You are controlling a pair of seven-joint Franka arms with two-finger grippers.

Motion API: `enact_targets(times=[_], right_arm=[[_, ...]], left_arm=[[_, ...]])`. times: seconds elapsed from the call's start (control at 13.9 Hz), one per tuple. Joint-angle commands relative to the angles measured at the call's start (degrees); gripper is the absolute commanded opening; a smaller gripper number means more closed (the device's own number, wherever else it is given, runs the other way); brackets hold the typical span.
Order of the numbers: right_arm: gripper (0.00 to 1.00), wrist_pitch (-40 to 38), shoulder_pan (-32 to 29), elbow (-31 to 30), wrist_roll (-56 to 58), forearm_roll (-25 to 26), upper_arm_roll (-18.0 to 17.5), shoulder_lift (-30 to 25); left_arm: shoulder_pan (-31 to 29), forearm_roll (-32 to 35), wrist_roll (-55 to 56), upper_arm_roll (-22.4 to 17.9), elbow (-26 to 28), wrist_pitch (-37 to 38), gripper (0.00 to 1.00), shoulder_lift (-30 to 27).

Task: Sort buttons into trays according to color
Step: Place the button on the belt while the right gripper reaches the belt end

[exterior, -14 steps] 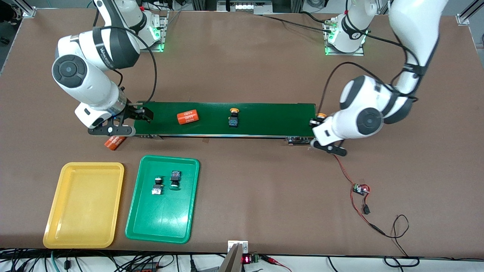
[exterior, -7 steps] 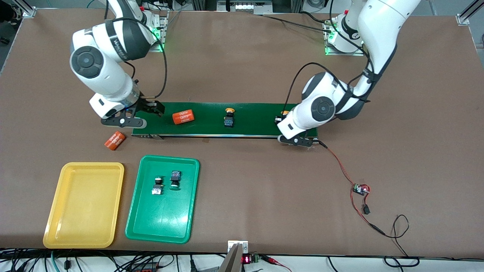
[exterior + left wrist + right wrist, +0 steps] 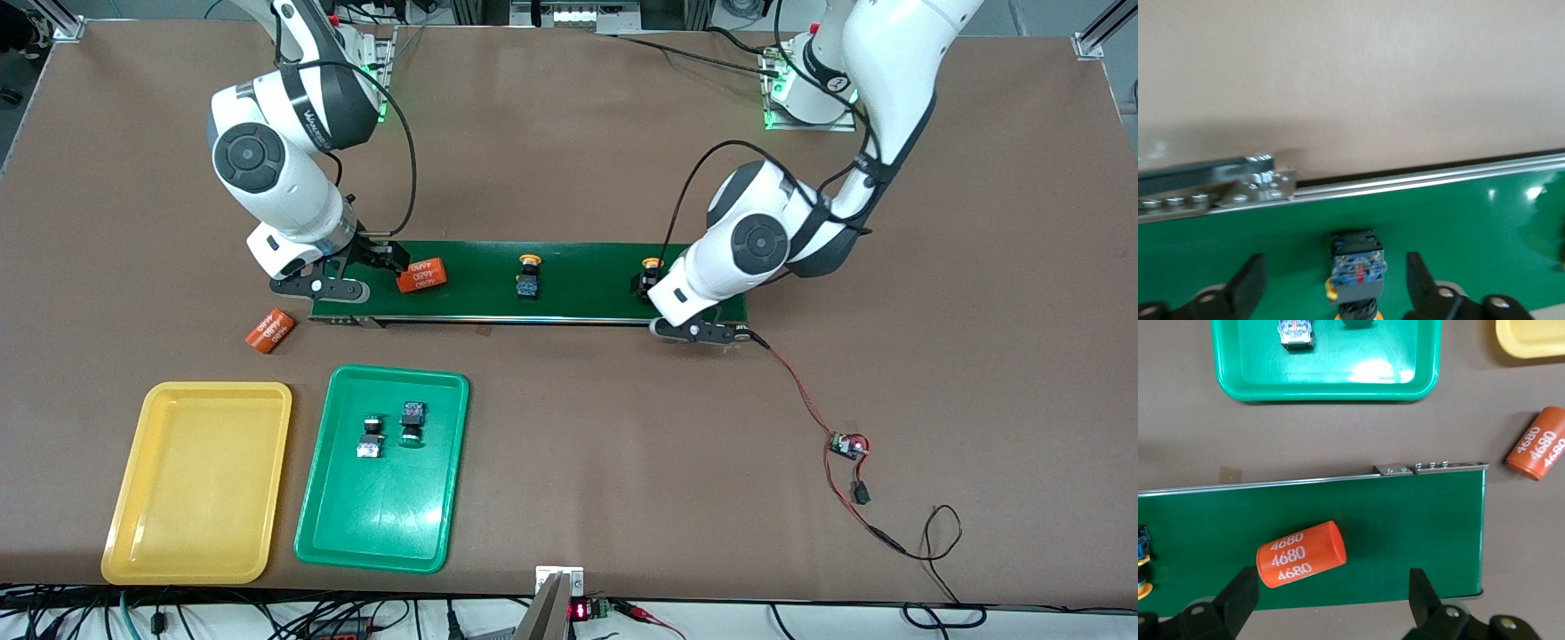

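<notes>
Left gripper (image 3: 656, 302) just let go: jaws now apart, straddling a yellow button (image 3: 1357, 265) that stands on the belt (image 3: 587, 280) between them, free of both fingers. A second ago it was held clamped off the belt's end; the arm has carried it in and set it down at the left arm's end of the belt. Same button in the front view (image 3: 646, 277), half hidden by the wrist.

Right gripper (image 3: 366, 267) has slid along the belt from its own end and now hangs well above an orange cylinder (image 3: 1301, 554), jaws apart, cylinder below them and off centre, not touched. Looks like it's about to clear it off, as the second cylinder (image 3: 270, 331) already lies on the bench (image 3: 569, 178) just past the belt.

Other yellow button (image 3: 528, 277) stands mid-belt, between the two grippers, and has drifted toward the right arm's end since a second ago, so the belt seems to be running.

Sort state:
- green tray (image 3: 444, 498): both green buttons (image 3: 391, 431) in
- yellow tray (image 3: 133, 533): nothing in it yet
- both yellows on the belt, so half done by my read.
</notes>
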State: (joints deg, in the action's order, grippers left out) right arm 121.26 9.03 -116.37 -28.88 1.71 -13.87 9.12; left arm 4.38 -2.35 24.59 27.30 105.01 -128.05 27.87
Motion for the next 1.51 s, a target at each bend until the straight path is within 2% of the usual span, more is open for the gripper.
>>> enact_targets(times=[0.0,0.14,0.57,0.65,0.86,0.93,1.15,1.29,1.43], right_arm=[[1.00,1.17,-0.68,-0.26,-1.35,-0.39,-1.33,0.46],[1.00,2.05,-0.50,-0.35,-1.35,-0.39,-1.77,1.07],[1.00,3.81,-0.50,-0.35,-3.37,0.31,-3.35,2.83],[1.00,4.07,-0.42,-0.26,-3.81,0.40,-3.35,3.10],[1.00,4.78,-0.42,-0.26,-5.48,0.49,-4.76,3.80],[1.00,4.87,-0.42,-0.26,-5.48,0.49,-4.85,4.06],[1.00,4.87,-0.42,-0.26,-5.83,0.57,-4.85,4.59],[1.00,4.87,-0.33,-0.26,-5.83,0.57,-4.85,4.59],[1.00,4.78,-0.42,-0.26,-5.83,0.57,-4.85,4.77]], left_arm=[[-2.88,-1.08,0.19,0.21,-0.68,8.05,1.00,-7.82],[-3.42,-0.55,-1.73,-1.79,-1.48,12.81,1.00,-12.12],[-0.43,-1.07,-21.50,-17.34,-2.00,24.67,1.00,-20.83],[-0.43,-1.08,-22.21,-19.19,-3.22,27.65,1.00,-21.97],[0.53,-0.29,-22.40,-22.72,-13.31,42.67,1.00,-21.73],[0.89,-0.20,-22.31,-24.21,-15.78,44.97,1.00,-21.64],[1.07,-1.25,-22.40,-29.30,-16.33,43.16,1.00,-22.16],[1.59,-0.47,-22.40,-30.72,-15.81,38.60,1.00,-23.56],[1.51,0.93,-22.40,-30.55,-12.92,38.41,1.00,-26.11]])
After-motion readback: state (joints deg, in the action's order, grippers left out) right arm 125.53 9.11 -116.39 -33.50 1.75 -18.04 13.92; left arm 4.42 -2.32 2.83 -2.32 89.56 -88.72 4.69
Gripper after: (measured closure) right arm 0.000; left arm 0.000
